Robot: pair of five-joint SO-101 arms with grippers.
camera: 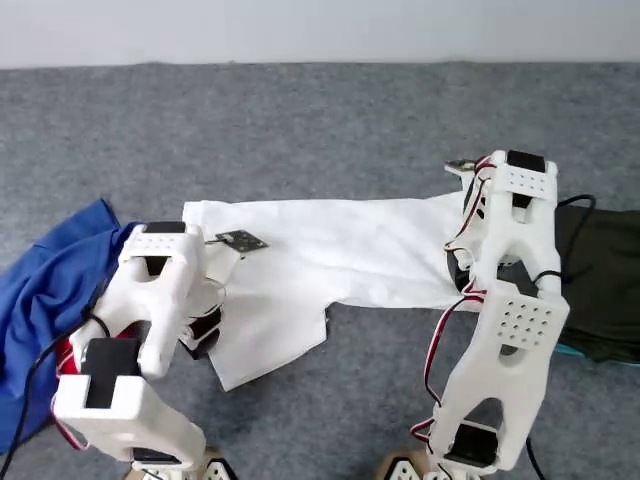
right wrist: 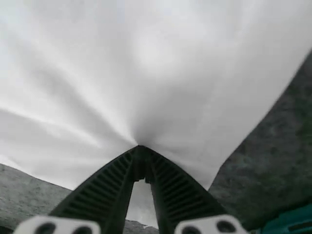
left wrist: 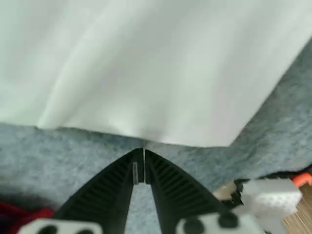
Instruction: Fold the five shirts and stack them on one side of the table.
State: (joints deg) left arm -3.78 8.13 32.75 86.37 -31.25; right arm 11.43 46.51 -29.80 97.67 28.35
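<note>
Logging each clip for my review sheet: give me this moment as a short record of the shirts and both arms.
table: grey felt-like cover
middle: white cloth shirt, spread out wide
left side: crumpled blue cloth shirt
right side: dark cloth shirt, lying flat
left arm: jaws shut, tips at white shirt's edge
right arm: jaws shut on white shirt, cloth puckered at tips
</note>
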